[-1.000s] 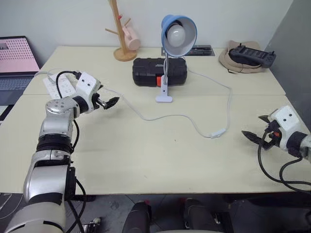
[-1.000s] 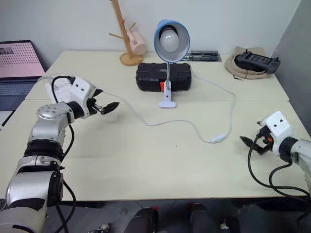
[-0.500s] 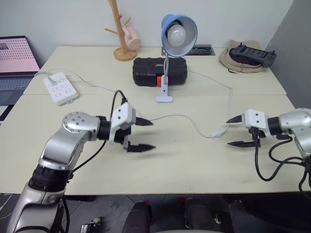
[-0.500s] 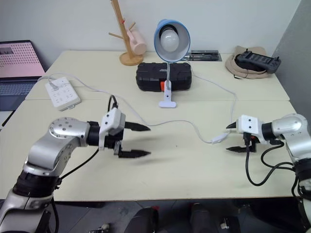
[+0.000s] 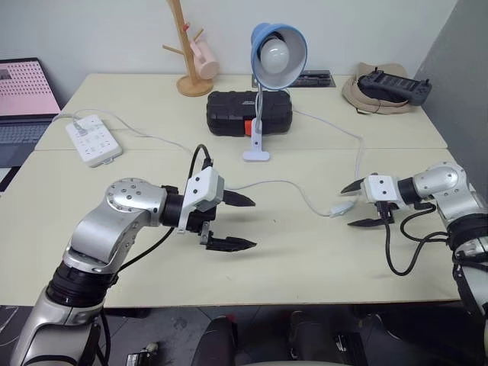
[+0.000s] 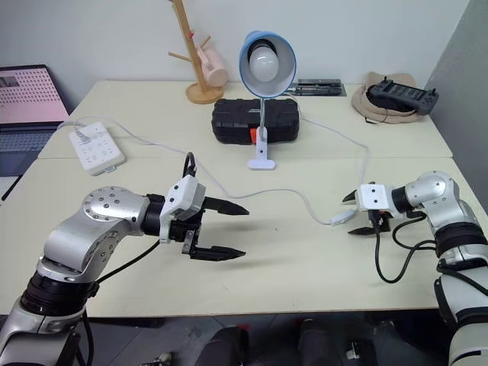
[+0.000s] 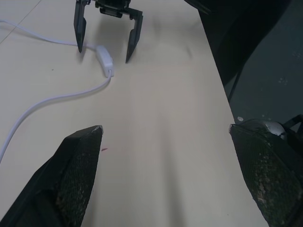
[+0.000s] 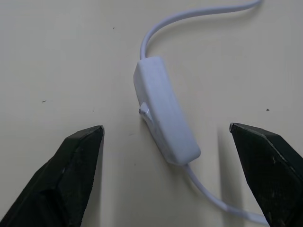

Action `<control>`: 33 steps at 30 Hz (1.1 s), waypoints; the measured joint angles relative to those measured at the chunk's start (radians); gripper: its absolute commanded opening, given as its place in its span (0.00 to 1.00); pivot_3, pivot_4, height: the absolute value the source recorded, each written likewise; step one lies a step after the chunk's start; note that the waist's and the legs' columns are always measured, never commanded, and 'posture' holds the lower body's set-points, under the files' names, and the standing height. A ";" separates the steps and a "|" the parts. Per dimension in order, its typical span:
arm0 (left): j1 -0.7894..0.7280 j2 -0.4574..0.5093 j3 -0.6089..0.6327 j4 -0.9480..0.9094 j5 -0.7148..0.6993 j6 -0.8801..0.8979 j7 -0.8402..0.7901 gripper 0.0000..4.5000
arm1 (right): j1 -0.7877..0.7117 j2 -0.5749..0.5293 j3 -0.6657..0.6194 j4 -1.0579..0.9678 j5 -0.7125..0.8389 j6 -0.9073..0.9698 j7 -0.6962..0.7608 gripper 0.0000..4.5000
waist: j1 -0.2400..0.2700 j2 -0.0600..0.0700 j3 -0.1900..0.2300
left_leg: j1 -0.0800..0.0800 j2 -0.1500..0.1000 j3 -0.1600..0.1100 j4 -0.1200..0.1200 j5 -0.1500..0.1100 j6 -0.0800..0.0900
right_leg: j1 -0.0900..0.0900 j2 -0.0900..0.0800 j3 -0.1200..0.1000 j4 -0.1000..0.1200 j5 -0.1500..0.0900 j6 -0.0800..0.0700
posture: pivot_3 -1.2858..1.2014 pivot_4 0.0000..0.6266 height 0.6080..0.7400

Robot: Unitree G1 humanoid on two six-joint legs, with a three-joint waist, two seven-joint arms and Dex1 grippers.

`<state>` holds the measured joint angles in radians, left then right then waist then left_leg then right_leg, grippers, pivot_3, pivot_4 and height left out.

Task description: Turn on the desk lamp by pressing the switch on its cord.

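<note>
Two black-fingered grippers are over the pale table (image 5: 290, 252). We note the small white oblong inline switch (image 8: 165, 118) lies flat on the table, directly ahead of the right gripper (image 5: 354, 206), between its spread fingers, long axis running roughly along their reach (rocker facing sideways). The right arm is far nearer. The left gripper (image 5: 242, 223) hangs wide and empty, well apart. Since half a second ago, the right gripper has closed in on the thin white cord (image 5: 274, 183); the blue-shaded desk lamp (image 5: 278, 53) looks unlit.
</note>
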<state>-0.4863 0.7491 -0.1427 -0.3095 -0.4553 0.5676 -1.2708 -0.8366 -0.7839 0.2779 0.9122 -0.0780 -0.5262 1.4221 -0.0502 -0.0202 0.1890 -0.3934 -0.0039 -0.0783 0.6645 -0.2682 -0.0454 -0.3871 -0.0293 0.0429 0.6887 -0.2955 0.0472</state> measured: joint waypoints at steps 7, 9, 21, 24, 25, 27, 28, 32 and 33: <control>0.000 -0.013 -0.010 0.000 0.008 -0.013 0.026 1.00 | -0.016 0.000 -0.003 0.055 -0.018 -0.034 0.012 0.45 | -0.001 0.000 0.000 | 0.001 0.000 0.000 0.000 0.000 0.000 | 0.000 0.000 0.000 0.000 0.000 0.000 | 0.52 0.24 1.00; 0.000 -0.019 -0.010 0.000 0.007 -0.013 0.038 1.00 | -0.017 0.000 -0.006 0.058 -0.018 -0.035 0.012 0.36 | -0.001 0.000 0.000 | 0.001 0.000 0.000 0.000 0.000 0.000 | 0.000 0.000 0.000 0.001 0.000 0.000 | 0.52 0.24 1.00; 0.014 -0.029 -0.010 -0.013 -0.003 -0.003 0.064 1.00 | 0.017 0.026 -0.058 0.009 0.037 0.104 0.020 0.08 | 0.000 0.000 0.000 | 0.001 0.000 -0.001 0.000 0.000 0.000 | 0.000 0.000 0.000 0.001 0.000 0.000 | 0.52 0.24 1.00; 0.017 -0.067 0.016 0.014 -0.045 0.072 0.120 1.00 | 0.048 0.079 -0.155 -0.138 0.183 0.531 -0.027 0.08 | 0.001 0.000 0.000 | 0.000 0.001 -0.001 0.000 0.000 0.000 | -0.001 0.000 0.001 0.003 0.000 0.000 | 0.52 0.24 1.00; 0.017 -0.089 0.030 0.029 -0.072 0.113 0.147 1.00 | 0.064 0.088 -0.187 -0.228 0.249 0.709 -0.045 0.08 | 0.001 0.000 0.000 | 0.000 0.001 -0.002 0.001 0.000 0.000 | -0.001 0.000 0.000 0.004 0.000 0.000 | 0.52 0.24 1.00; 0.023 -0.120 0.073 0.048 -0.141 0.213 0.202 1.00 | 0.107 0.080 -0.240 -0.418 0.362 1.000 -0.079 0.08 | 0.005 0.001 0.000 | -0.001 0.000 -0.004 0.001 0.000 0.000 | -0.001 0.000 -0.001 0.004 -0.001 -0.001 | 0.52 0.24 1.00; 0.023 -0.145 0.105 0.050 -0.187 0.275 0.237 1.00 | 0.140 0.073 -0.273 -0.528 0.424 1.140 -0.102 0.08 | 0.010 0.001 0.000 | -0.002 0.000 -0.005 0.001 0.000 0.000 | -0.001 -0.001 -0.002 0.003 -0.001 -0.001 | 0.52 0.24 1.00; 0.021 -0.248 0.179 0.053 -0.318 0.437 0.368 1.00 | 0.197 0.088 -0.373 -0.816 0.626 1.513 -0.217 0.08 | 0.018 0.001 0.000 | -0.003 -0.001 -0.005 0.001 0.000 0.000 | -0.001 -0.002 -0.002 0.002 0.000 -0.001 | 0.52 0.24 1.00; 0.020 -0.279 0.198 0.057 -0.353 0.470 0.403 1.00 | 0.206 0.095 -0.403 -0.867 0.671 1.586 -0.252 0.08 | 0.020 0.001 0.000 | -0.003 -0.002 -0.005 0.001 0.000 0.000 | -0.001 -0.002 -0.003 0.002 0.000 -0.001 | 0.52 0.24 1.00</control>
<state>-0.4667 0.4698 0.0553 -0.2521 -0.8086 1.0380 -0.8679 -0.6305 -0.6888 -0.1255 0.0450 0.5929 1.0595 1.1699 -0.0303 -0.0196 0.1886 -0.3964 -0.0055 -0.0833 0.6659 -0.2684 -0.0451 -0.3883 -0.0317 0.0404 0.6908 -0.2959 0.0464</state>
